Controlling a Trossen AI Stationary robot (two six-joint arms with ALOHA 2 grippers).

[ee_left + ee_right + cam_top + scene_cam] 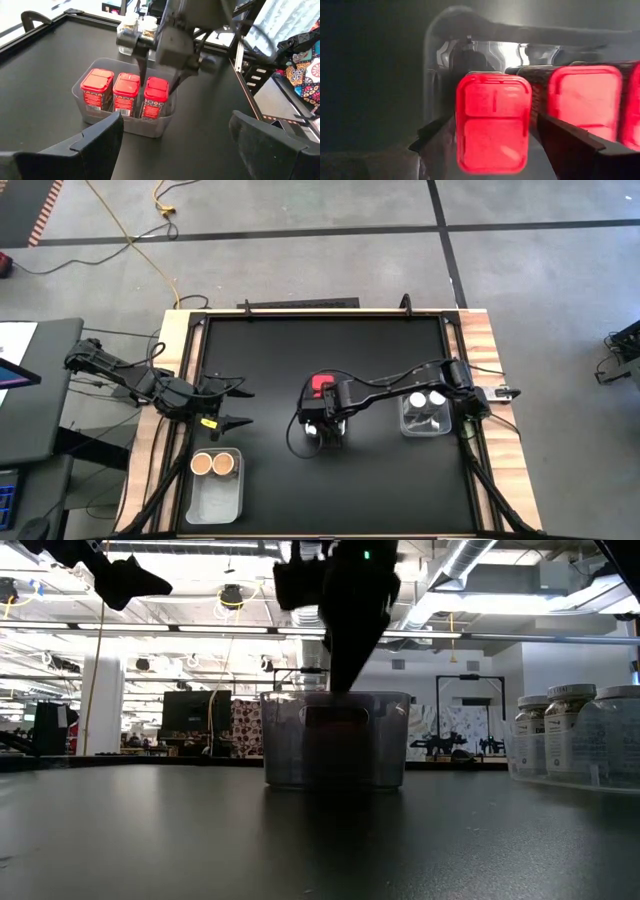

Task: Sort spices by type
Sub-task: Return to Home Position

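Well now, the right gripper (158, 86) hangs over the dark bin (150, 126) at the middle of the table (380, 490). Its two fingers are spread and straddle the top of the end red can (156, 95), with a sliver of space on either side and no squeeze on it. That can stands upright inside the bin, just beside two other red cans (112, 89), making three in a row with their lids level. Over at the table's left side the left gripper (238, 406) hovers above the surface, fingers wide apart and holding nothing, pointed toward the middle bin. To the right, white-lidded jars (427, 400) stand in the clear bin (425, 428), under the right arm. Front left, two brown-topped jars (213, 465) sit side by side at one end of the gray bin (215, 500).
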